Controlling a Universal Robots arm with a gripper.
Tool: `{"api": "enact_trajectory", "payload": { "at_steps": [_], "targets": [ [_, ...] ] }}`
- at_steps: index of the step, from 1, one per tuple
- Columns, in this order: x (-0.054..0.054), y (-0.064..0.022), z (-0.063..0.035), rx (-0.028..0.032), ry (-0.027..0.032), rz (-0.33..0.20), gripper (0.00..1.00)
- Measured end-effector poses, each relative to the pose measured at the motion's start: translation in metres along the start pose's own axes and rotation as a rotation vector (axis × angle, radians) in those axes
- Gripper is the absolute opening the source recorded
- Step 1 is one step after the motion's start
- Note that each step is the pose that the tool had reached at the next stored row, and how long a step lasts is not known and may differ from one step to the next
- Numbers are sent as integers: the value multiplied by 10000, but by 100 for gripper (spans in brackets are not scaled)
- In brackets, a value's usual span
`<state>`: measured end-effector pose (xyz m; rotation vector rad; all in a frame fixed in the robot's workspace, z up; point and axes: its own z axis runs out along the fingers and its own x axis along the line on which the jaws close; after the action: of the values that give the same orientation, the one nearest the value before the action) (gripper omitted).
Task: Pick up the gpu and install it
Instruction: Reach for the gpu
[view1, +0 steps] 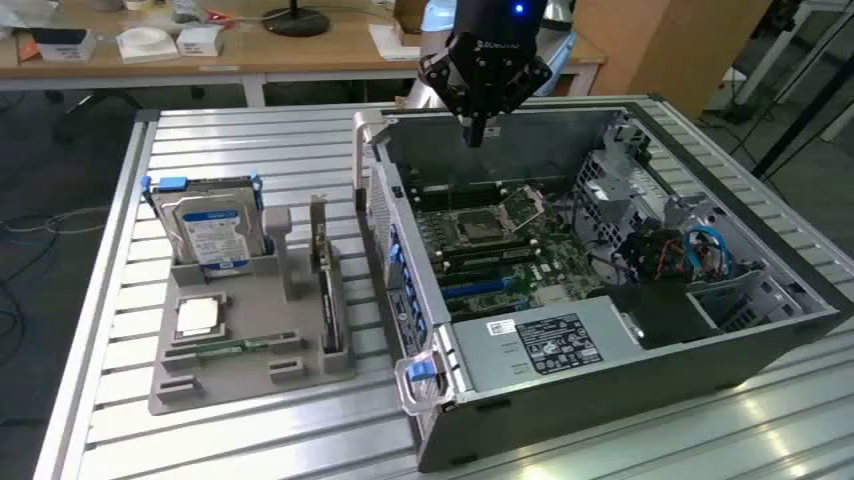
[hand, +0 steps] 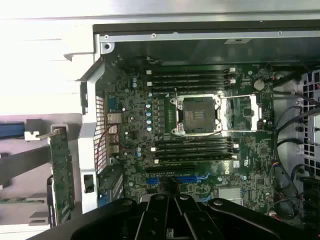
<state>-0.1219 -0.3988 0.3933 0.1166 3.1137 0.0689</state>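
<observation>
Pickup is judged unstarted: the pincer (view1: 474, 135) is held shut, empty, over the case (view1: 601, 400), well apart from the racked gpu (view1: 328, 300); opening there is needed.

I work in what looks like a robotics lab or workshop. Below my pincer (view1: 474, 138), an opened computer case (view1: 587, 400) sits on a slatted aluminium surface (view1: 240, 140). Behind my pincer is a wooden desk (view1: 334, 50) cluttered with small boxes (view1: 147, 42).
</observation>
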Motion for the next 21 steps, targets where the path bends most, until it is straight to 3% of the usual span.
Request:
{"api": "enact_trajectory", "payload": {
  "at_steps": [12, 21],
  "targets": [
    [2, 0, 0, 0, 0, 0, 11],
    [100, -8, -3, -2, 0, 0, 11]
  ]
}}
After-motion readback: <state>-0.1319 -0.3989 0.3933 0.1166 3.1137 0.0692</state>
